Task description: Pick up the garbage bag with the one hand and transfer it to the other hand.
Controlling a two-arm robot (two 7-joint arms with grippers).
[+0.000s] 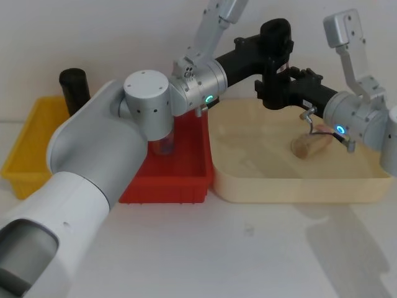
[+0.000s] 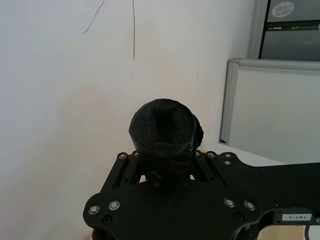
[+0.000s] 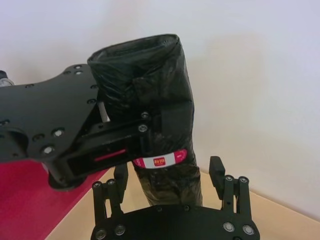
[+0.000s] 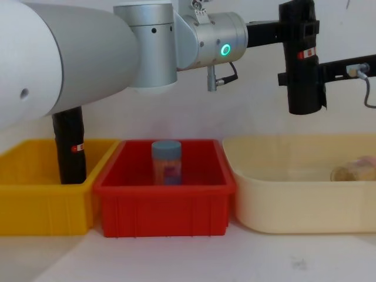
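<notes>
Nearest the lens, the thick silver-grey left arm (image 4: pixel 70 53) is seen. Its black left gripper (image 3: pixel 142 127) is clamped on the black, tightly rolled plastic garbage bag (image 3: pixel 165 75), which is held upright in the air over the cream plastic tray (image 4: pixel 294 217). The right gripper (image 3: pixel 169 172) is spread, with one finger either side of the roll's lower part.

The roll is judged light, fairly stiff and slick-skinned. The bare stretch below the label is recommended for the grip.

Two black rolls are counted, the second roll (image 4: pixel 69 147) standing in the yellow plastic bin (image 4: pixel 35 205). One blue-capped jar (image 4: pixel 167 161) is counted, in the red plastic bin (image 4: pixel 164 205).
</notes>
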